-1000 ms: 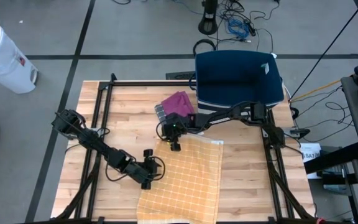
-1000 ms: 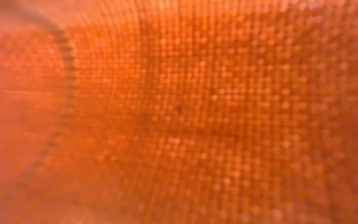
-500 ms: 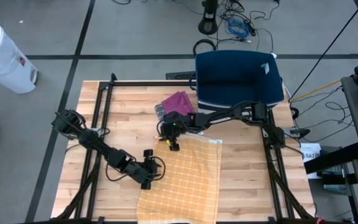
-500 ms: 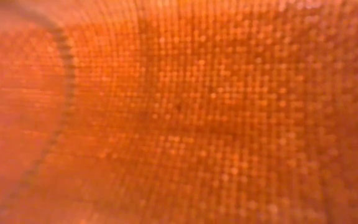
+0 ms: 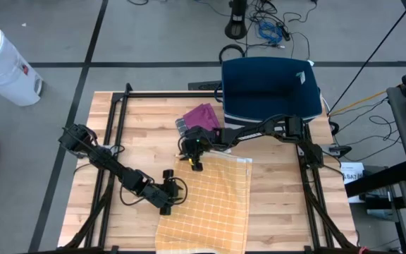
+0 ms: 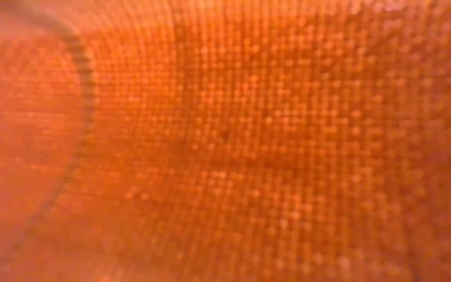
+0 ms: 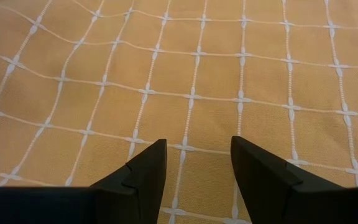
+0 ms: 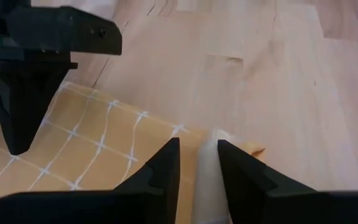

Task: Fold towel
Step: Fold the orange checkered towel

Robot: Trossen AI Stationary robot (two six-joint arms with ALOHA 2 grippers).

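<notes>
Bare wooden table [image 5: 280, 204] lay open to my right of the yellow towel [image 5: 213, 201], and more along the far edge. A magenta cloth [image 5: 201, 113] on a dark object blocked the far middle, just behind my right gripper [image 5: 195, 164]. My left gripper [image 5: 168, 194] occupied the towel's left edge (fingers apart, over fabric).

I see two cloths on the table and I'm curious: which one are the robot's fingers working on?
The yellow checked towel, spread flat at the table's near side. The crumpled purple cloth lies apart at the far edge, touched by neither arm.
</notes>
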